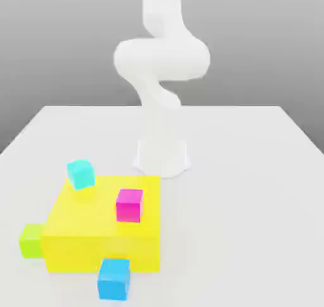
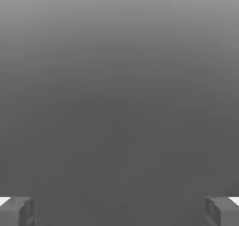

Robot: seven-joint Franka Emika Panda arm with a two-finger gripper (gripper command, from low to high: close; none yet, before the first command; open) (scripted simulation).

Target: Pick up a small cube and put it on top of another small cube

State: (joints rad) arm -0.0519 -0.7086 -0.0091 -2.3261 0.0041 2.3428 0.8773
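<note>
While your gripper (image 2: 119,211) stands wide with nothing between its fingers (image 2: 16,211), you have on the white table (image 1: 253,204): one lime cube (image 1: 31,240), touching the yellow block (image 1: 104,226) at the exterior view's left; one magenta cube (image 1: 129,205) and one teal cube (image 1: 81,173) on the block; one blue cube (image 1: 114,278) against its near face; arm (image 1: 161,78) behind.

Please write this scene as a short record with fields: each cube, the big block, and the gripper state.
large yellow block: on the white table
magenta cube: on top of the block
cyan cube: at the block's far corner
lime-green cube: beside the block, exterior view's left
blue cube: in front of the block
gripper: open, holding nothing
</note>
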